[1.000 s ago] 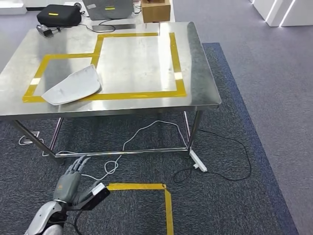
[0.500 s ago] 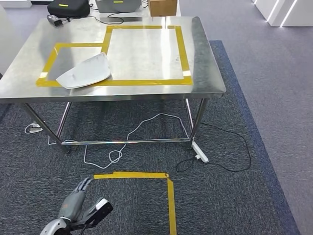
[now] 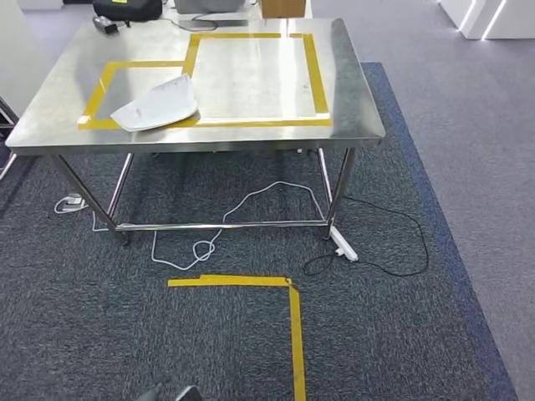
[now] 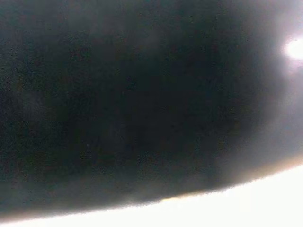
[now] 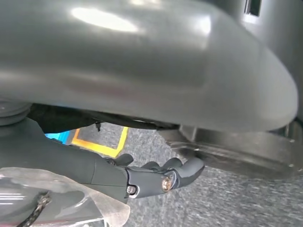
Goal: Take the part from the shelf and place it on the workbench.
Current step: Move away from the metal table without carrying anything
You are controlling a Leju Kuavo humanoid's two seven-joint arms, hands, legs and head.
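On steel workbench (image 3: 354, 92): flat white curved part (image 3: 156, 104).

The tabletop (image 3: 354, 92) is lying open across most of its steel surface, the right taped rectangle (image 3: 252, 75) showing bare metal. The white part (image 3: 158, 104) is occupying the left taped area's near edge. A black bag (image 3: 126, 8) and a cardboard box (image 3: 281, 7) are crowding the far edge. Under the tabletop, cables (image 3: 265, 196) and a power strip (image 3: 343, 244) are trailing over the carpet near the right legs.
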